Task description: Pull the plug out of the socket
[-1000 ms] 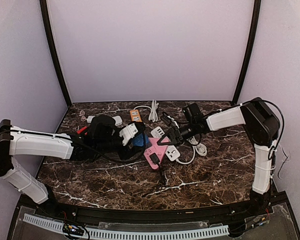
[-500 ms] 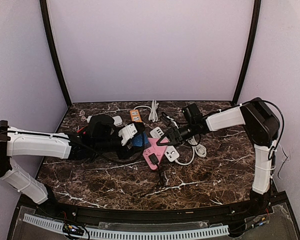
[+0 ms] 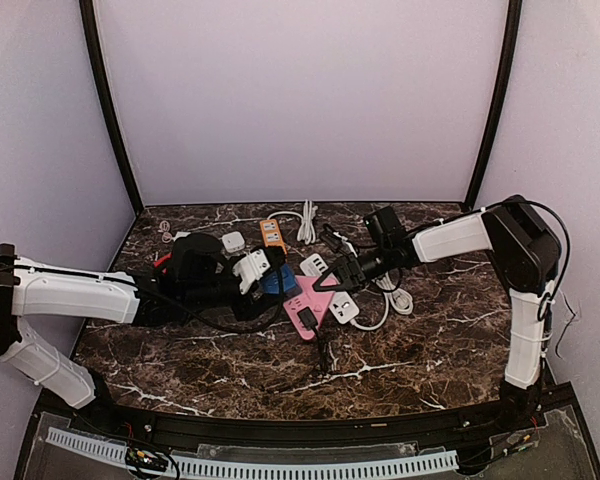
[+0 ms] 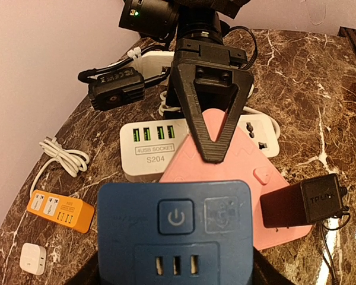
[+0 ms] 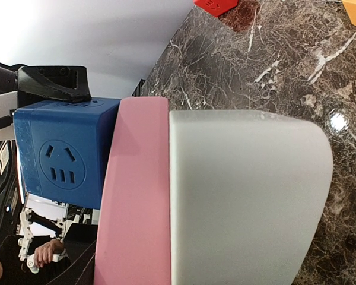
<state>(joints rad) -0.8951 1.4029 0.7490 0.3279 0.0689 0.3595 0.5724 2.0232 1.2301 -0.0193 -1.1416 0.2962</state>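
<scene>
Pull judged unfinished: the blue plug cube [image 4: 175,231], clenched by the left fingers [image 4: 264,278], is seen touching the pink socket strip [image 4: 225,172], itself clamped by the right fingers [image 4: 216,149] at mid-table [image 4: 320,89]; separation is left.

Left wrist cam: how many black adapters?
2: TP-Link adapter on the pink socket, right corner; second adapter behind the white USB socket. Others may hide behind the right pincer.

Glossy veined-marble table [image 3: 180,360], smooth matt plastic pink socket [image 4: 225,172].
</scene>
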